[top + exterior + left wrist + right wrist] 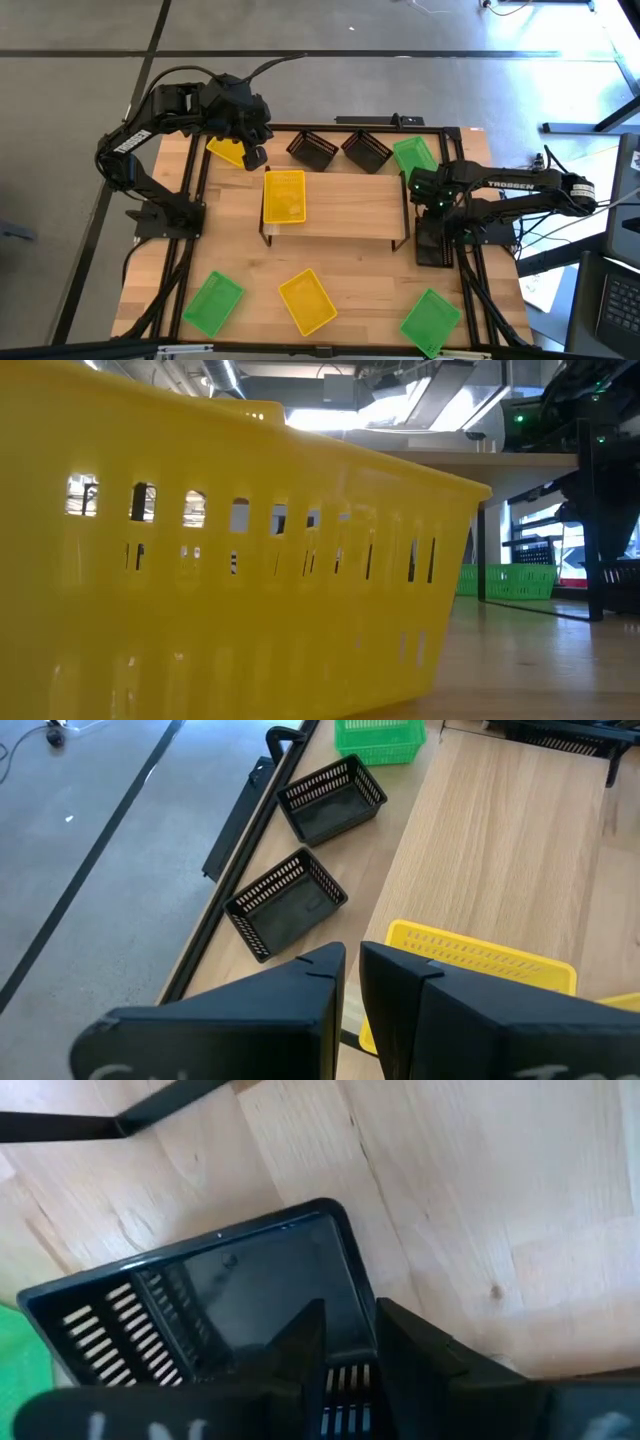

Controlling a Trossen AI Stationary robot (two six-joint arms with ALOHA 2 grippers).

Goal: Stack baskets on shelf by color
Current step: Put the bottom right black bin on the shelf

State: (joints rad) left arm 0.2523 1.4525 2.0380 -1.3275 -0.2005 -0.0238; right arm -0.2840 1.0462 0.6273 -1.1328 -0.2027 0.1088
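Note:
The shelf (345, 205) stands mid-table with one yellow basket (283, 195) on its left end. A second yellow basket (226, 151) lies at the far left, and a third (308, 301) sits near the front, where it fills the low view (220, 580). Two black baskets (312, 150) (366, 150) and a green basket (413, 155) lie behind the shelf. My left gripper (256, 156) (352, 970) hovers shut and empty beside the shelf's far left corner. My right gripper (350, 1325) is at a third black basket (433, 243), just right of the shelf. My right gripper comes from above, pointing down, with the black basket's slotted end wall (346, 1380), the one toward the far edge, between its two fingers. The fingers have not yet closed on it. The basket rests on the table.
Two more green baskets (213, 302) (431, 320) lie near the table's front corners. Black rails run along the table's sides. The shelf's thin black leg (150, 1115) stands close to the third black basket. Bare shelf board (500, 840) stretches right of the yellow basket.

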